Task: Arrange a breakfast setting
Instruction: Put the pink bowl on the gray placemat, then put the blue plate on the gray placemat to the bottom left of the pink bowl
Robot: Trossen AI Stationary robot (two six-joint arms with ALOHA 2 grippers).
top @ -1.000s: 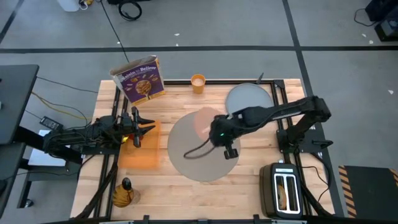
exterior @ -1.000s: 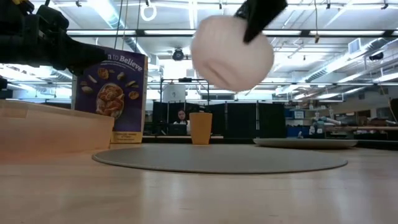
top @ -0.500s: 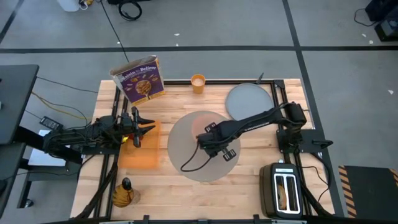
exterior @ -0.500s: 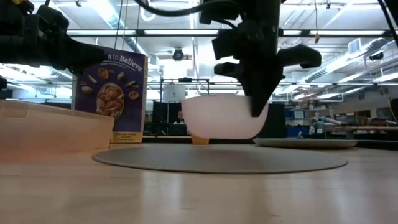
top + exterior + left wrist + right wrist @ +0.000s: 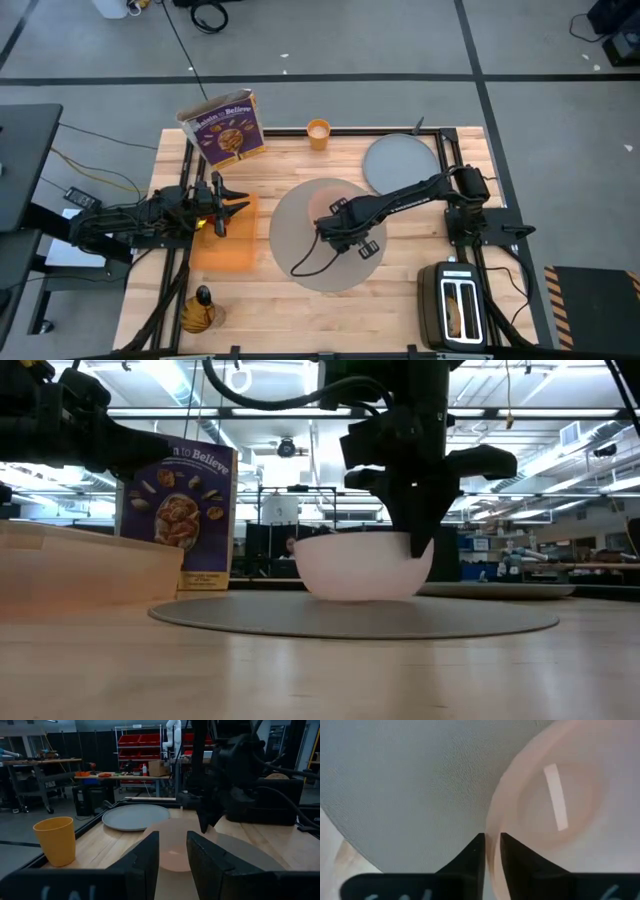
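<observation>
Right arm stretched to mid-tabletop, left arm waiting at the left side.

The right tool (image 5: 338, 216) points straight down from a long, low reach, its two dark fingers (image 5: 476, 851) pinched close on a thin pink bowl (image 5: 362, 566) rim. The left tool (image 5: 228, 203) lies level and well apart, fingers parted with a narrow gap.

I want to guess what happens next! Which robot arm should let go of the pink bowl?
The right one. Its right gripper pinches the pink bowl rim on the round mat. The left gripper waits apart, over the orange tray.
</observation>
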